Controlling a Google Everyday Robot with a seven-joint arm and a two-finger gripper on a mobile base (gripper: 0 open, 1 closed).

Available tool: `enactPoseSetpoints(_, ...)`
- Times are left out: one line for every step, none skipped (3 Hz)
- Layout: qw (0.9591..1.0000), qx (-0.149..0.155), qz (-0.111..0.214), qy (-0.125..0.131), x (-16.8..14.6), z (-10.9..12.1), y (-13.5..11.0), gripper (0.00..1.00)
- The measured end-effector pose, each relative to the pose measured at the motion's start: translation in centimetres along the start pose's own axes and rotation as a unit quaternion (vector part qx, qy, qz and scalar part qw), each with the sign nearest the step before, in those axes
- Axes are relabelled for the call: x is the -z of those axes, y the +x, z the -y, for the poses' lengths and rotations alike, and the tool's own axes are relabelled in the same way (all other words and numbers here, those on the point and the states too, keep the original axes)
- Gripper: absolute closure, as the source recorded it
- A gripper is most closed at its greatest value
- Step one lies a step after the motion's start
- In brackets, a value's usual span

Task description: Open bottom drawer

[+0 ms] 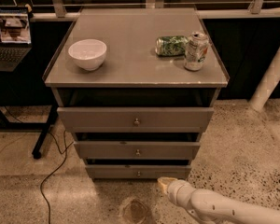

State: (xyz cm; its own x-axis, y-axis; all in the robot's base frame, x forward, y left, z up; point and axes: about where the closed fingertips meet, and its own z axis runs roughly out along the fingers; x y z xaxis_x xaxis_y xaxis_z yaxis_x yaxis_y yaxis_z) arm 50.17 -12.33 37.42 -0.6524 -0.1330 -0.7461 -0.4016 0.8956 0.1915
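The grey cabinet has three drawers. The bottom drawer is the lowest and narrowest front, with a small round silver knob at its centre; it sits roughly flush under the middle drawer. My white arm comes in from the lower right, and the gripper at its tip is low, just below and to the right of the bottom drawer's knob, not touching it.
On the cabinet top stand a white bowl, a lying green can and an upright can. A laptop sits on a stand at left, with a cable on the floor. A white post stands at right.
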Motion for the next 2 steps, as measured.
enactPoseSetpoints(0.9993, -0.027, -0.027, 0.005, -5.05, 3.05, 3.96, 1.00)
enactPoseSetpoints(0.9993, -0.027, -0.027, 0.006, -5.06, 3.05, 3.96, 1.00)
